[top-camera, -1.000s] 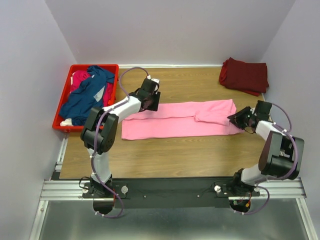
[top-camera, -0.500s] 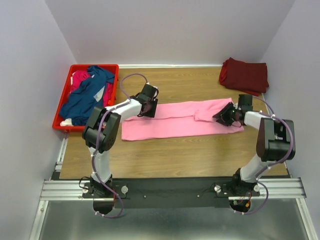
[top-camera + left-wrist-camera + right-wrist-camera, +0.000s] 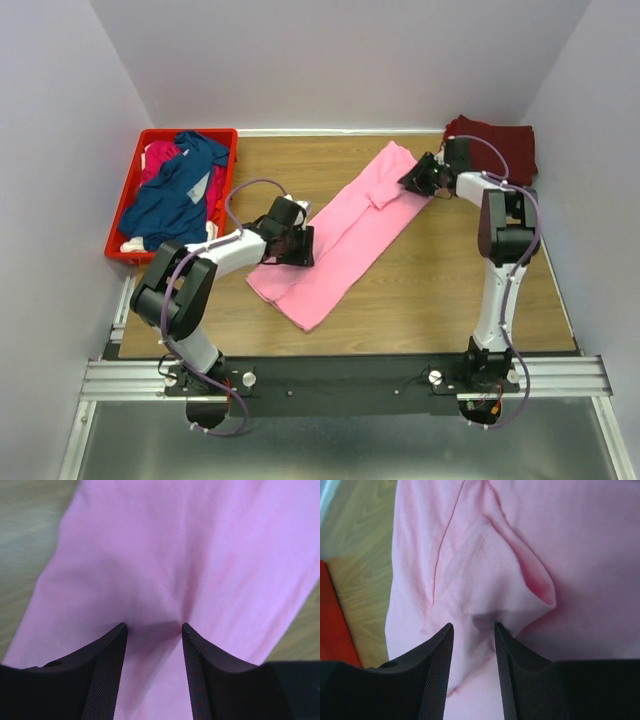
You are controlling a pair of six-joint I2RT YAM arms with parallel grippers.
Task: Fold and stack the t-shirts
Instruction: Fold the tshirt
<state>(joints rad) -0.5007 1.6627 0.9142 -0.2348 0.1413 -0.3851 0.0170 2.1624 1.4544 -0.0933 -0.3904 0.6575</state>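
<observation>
A light pink t-shirt (image 3: 345,235), folded into a long strip, lies diagonally across the wooden table. My left gripper (image 3: 298,246) stands on its near left end; the left wrist view shows the jaws open (image 3: 152,626), tips pressed into the pink cloth (image 3: 165,555), which puckers between them. My right gripper (image 3: 416,180) stands on the far right end by the sleeve, jaws open (image 3: 472,625) with tips down on the wrinkled pink cloth (image 3: 520,540). A folded dark maroon t-shirt (image 3: 500,150) lies at the back right corner. A navy t-shirt (image 3: 175,195) and a magenta one (image 3: 158,155) lie in the crate.
A red plastic crate (image 3: 124,215) stands at the table's left edge; its corner (image 3: 335,615) shows in the right wrist view. Walls close in the table on the left, back and right. The right arm's forearm (image 3: 500,225) stretches along the right side.
The pink t-shirt has swung from lying crosswise to diagonal. My right gripper slid its end far back toward the maroon t-shirt; my left gripper drew the other end nearer.
</observation>
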